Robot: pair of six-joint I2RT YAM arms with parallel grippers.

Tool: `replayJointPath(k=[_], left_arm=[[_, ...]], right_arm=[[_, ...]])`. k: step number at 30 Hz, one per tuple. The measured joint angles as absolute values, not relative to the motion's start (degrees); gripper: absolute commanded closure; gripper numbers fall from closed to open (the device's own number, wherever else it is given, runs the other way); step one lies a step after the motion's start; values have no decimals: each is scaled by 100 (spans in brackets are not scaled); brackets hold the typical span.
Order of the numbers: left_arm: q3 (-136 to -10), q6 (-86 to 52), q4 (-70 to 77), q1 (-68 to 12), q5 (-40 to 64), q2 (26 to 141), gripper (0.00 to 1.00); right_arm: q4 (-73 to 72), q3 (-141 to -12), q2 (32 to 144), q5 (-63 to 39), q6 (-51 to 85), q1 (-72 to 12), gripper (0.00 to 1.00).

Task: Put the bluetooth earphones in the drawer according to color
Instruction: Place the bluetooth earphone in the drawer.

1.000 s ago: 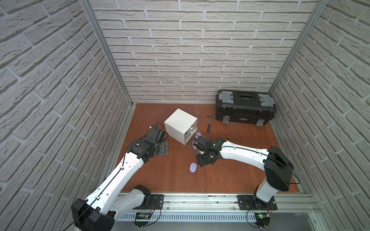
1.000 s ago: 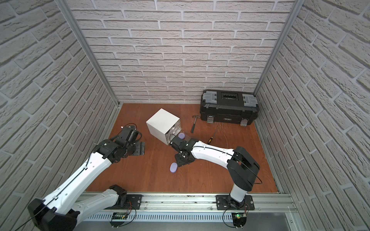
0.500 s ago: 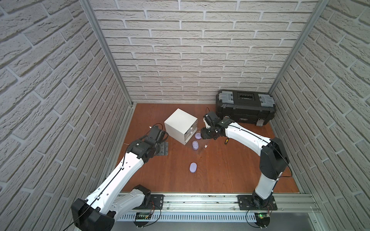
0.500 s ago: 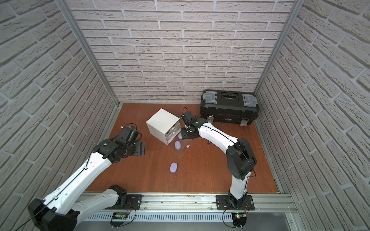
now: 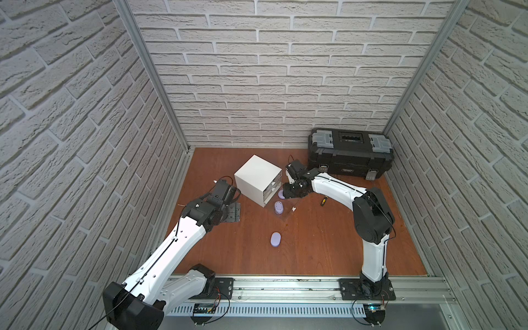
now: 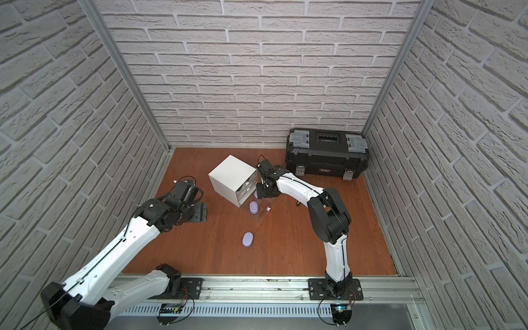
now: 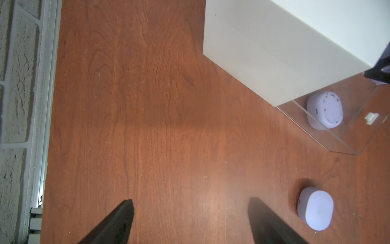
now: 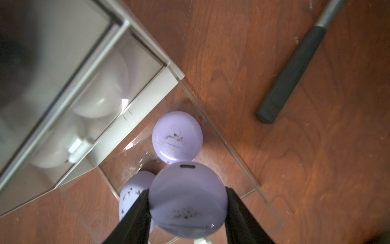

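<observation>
The drawer cabinet [image 5: 258,178] [image 6: 233,178] is a white cube with its bottom clear drawer [image 8: 242,169] pulled out. My right gripper [image 8: 187,202] [image 5: 291,193] hangs over that open drawer, shut on a round lavender earphone case [image 8: 187,200]. Two more lavender cases [image 8: 177,137] [image 8: 132,192] lie inside the drawer. Another lavender case [image 5: 275,239] [image 6: 247,239] [image 7: 316,208] lies loose on the table in front of it. My left gripper [image 7: 191,211] is open above bare wood, left of the cabinet, with the loose case just outside one finger.
A big black toolbox [image 5: 350,155] [image 6: 327,154] stands at the back right. A hammer's black handle [image 8: 291,69] lies beside the open drawer. A small yellow-handled screwdriver [image 5: 323,201] lies left of my right elbow. Brick walls close in three sides.
My right arm has carried its lavender case from the middle of the table up to the cabinet front, and now holds it over the open bottom drawer. The left arm has not moved.
</observation>
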State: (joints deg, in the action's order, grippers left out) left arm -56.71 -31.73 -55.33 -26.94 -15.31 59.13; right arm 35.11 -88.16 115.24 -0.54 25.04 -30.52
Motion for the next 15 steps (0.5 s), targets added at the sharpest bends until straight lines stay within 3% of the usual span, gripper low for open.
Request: replayJointPath(k=[15], left_arm=[[-5671, -3170, -5533, -2694, -1516, 5927, 11]], right_arm=[[3514, -8816, 11819, -222, 2458, -2915, 56]])
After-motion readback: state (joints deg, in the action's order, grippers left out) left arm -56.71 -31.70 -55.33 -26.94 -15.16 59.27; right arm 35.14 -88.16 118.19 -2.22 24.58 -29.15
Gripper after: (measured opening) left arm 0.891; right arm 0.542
